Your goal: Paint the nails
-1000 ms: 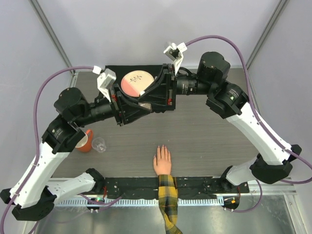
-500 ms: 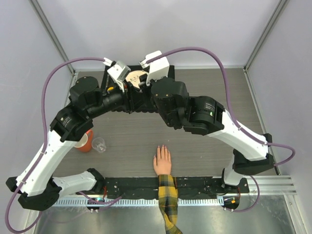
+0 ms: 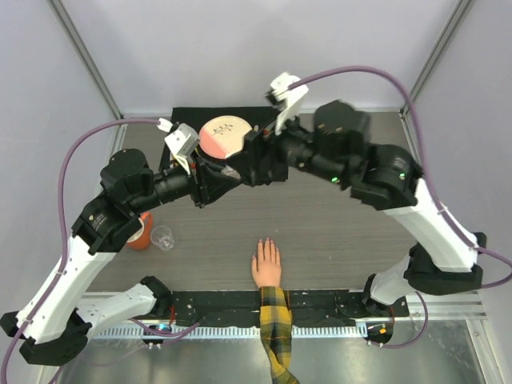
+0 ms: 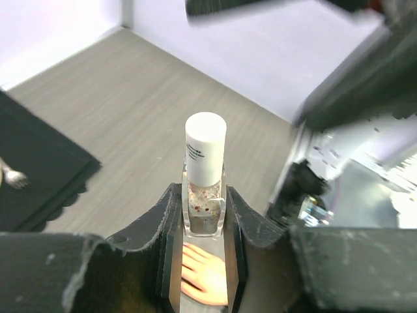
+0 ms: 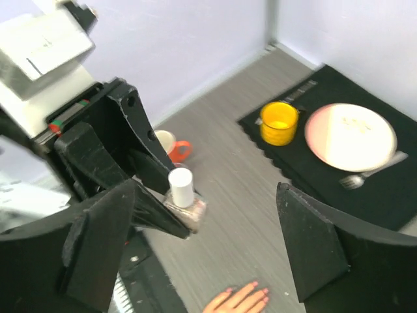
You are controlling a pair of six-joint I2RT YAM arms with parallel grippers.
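Observation:
A small clear bottle with a white cap stands upright between the fingers of my left gripper, which is shut on its glass body above the table. My right gripper faces it, open wide, its fingers well apart either side of the bottle and touching nothing. The flesh-coloured hand with a yellow-and-black plaid sleeve lies flat at the table's near edge, fingers pointing away. Its pinkish nails show below both grippers. From above, both grippers meet near the mat's front.
A black mat at the back holds a pink plate, a yellow cup and a fork. An orange mug and a small clear glass stand at the left. Cage posts frame the table.
My right gripper has gone from nearly shut to wide open. Both arms shifted a little but stayed over the mat's front. The left grip on the bottle and the hand are unchanged.

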